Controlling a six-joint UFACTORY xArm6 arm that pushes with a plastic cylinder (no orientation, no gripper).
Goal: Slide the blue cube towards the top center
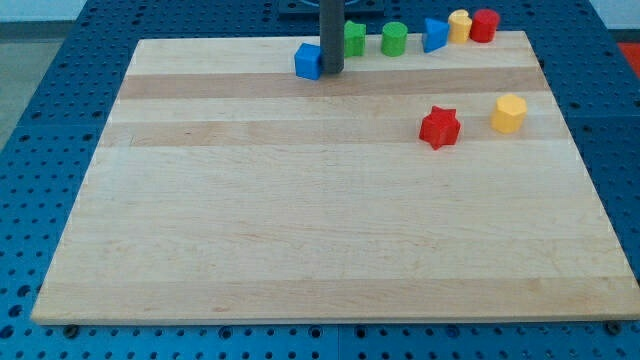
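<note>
Blue cube [308, 61] sits near the table's 12 o'clock edge, slightly left of centre. My tip [331, 71] is down on the table at the cube's 3 o'clock, touching or just beside its right face; can't tell which. No jaws on this rig, just the dark rod, so there is no opening state to read.

Green block [354, 39] at the rod's 1 o'clock, partly hidden behind it, shape unclear. Green cylinder [394, 39] next along at 3 o'clock. Then a blue wedge-like block [434, 35], a yellow block [459, 26] and a red cylinder [484, 25], the last two touching, all lined up along the top edge toward the table's right corner.

Well apart, around 4 o'clock from the cube: red star-shaped block [439, 127], with a yellow block [509, 114] near it at its 3 o'clock.

Wooden table [300, 230] lies on a blue perforated base [40, 150].
</note>
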